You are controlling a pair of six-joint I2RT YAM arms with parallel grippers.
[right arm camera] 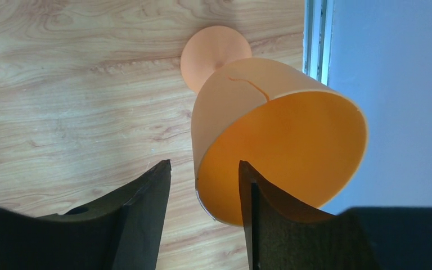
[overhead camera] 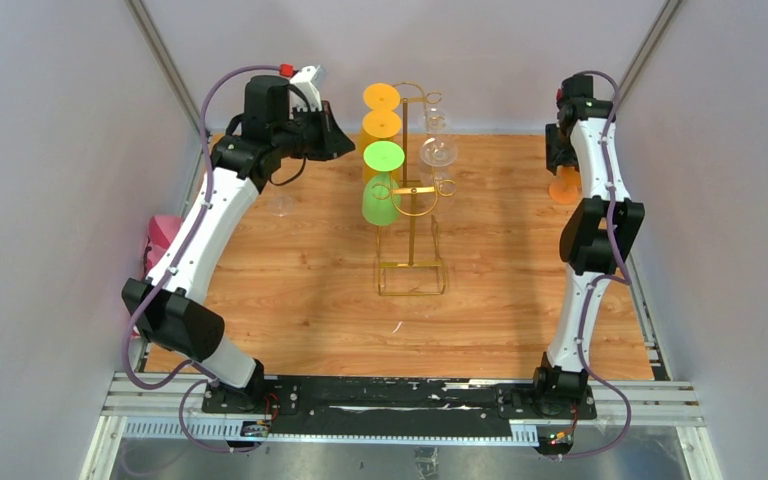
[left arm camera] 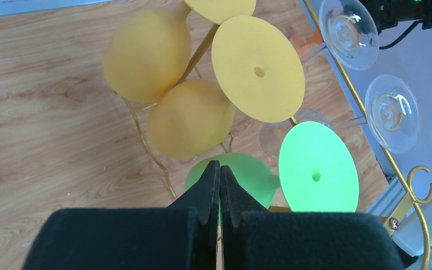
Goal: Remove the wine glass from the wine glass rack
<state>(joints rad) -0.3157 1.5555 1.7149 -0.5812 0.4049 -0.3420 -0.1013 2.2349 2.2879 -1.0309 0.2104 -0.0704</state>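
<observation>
The gold wire wine glass rack (overhead camera: 412, 215) stands at the table's far middle. Two yellow glasses (overhead camera: 381, 110), a green glass (overhead camera: 381, 190) and two clear glasses (overhead camera: 438, 150) hang upside down on it. My left gripper (overhead camera: 338, 140) is shut and empty, high up just left of the rack. In the left wrist view its tips (left arm camera: 220, 169) sit above the green glass (left arm camera: 315, 169) and near the yellow ones (left arm camera: 191, 118). My right gripper (right arm camera: 203, 166) is open at the rim of an orange glass (right arm camera: 275, 140) standing on the table, one finger over its mouth.
The orange glass (overhead camera: 564, 186) stands at the far right edge near the wall. A clear glass (overhead camera: 280, 205) stands on the table left of the rack, under my left arm. A pink object (overhead camera: 163, 235) lies off the table's left edge.
</observation>
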